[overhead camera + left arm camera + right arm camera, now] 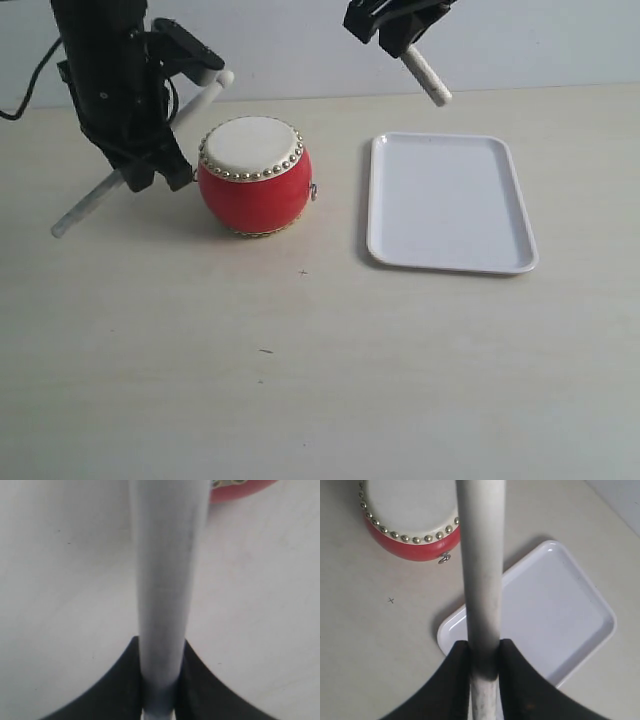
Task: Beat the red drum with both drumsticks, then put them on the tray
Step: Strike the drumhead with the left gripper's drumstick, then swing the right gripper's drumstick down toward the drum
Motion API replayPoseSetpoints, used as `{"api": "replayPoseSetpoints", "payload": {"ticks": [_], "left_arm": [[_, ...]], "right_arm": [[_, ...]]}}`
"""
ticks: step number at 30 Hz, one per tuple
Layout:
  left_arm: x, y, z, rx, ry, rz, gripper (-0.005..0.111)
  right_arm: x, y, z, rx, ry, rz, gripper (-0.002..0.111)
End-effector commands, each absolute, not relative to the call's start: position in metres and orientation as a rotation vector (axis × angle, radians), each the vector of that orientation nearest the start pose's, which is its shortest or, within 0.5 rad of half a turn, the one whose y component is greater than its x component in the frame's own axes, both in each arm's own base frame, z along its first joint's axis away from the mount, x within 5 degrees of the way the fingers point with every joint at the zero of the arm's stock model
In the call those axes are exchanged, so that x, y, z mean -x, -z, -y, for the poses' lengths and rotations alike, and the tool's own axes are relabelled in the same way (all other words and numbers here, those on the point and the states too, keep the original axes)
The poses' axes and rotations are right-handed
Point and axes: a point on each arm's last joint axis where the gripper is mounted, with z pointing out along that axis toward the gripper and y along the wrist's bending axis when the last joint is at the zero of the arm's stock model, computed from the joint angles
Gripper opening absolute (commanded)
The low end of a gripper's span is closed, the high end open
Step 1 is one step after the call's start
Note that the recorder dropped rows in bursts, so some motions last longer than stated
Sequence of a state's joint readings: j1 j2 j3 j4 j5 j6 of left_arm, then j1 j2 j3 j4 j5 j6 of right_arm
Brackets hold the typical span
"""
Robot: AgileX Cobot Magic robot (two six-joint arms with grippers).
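Ben: Where is the red drum (254,180)?

Ana: It stands upright on the table (300,380), on the left side of the outside camera's picture. Its cream top faces up, with gold studs (250,175) all around the edge.

Ben: And the tray (450,205)?

Ana: It lies flat on the table, to the right of the drum. They are near each other but do not touch. A little metal ring (313,190) on the drum's side points toward the tray.

Ben: What is the left gripper (160,672) doing?

Ana: Its two black jaws squeeze a stick between them. That left stick (85,208) is tilted. Its round tip is up high, above the back left edge of the drum, with a gap under it. Its other end is down low, left of the drum, close to the table. I cannot tell if that end touches the table.

Ben: And the right gripper (484,655)?

Ana: Its jaws pinch the right stick (427,78) too. It hangs in the air at the top of the picture, behind the far edge of the tray. A short bit of stick pokes out and slants down toward the tray, but is apart from it.

Ben: What does its wrist camera see?

Ana: The pale stick, with the tray's corner and the drum's edge below it.
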State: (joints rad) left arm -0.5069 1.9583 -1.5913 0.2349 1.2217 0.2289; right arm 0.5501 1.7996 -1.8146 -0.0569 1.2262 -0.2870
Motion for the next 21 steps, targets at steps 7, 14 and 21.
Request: {"api": "replayPoseSetpoints", "payload": {"ticks": [7,14,21], "left_arm": [[-0.367,-0.173,0.180,-1.209,-0.387,-2.918,0.000],[-0.346,-0.273,0.167,-1.072,-0.334,-2.710,0.000],[-0.327,-0.323,0.153,-1.007,-0.339,-2.587,0.000]], "right_arm": [[-0.336,-0.351,-0.202,1.104,-0.047,-2.462,0.000],[-0.336,-0.351,-0.203,1.102,-0.065,-2.464,0.000],[-0.349,-0.321,-0.212,1.133,-0.052,-2.532,0.000]]}}
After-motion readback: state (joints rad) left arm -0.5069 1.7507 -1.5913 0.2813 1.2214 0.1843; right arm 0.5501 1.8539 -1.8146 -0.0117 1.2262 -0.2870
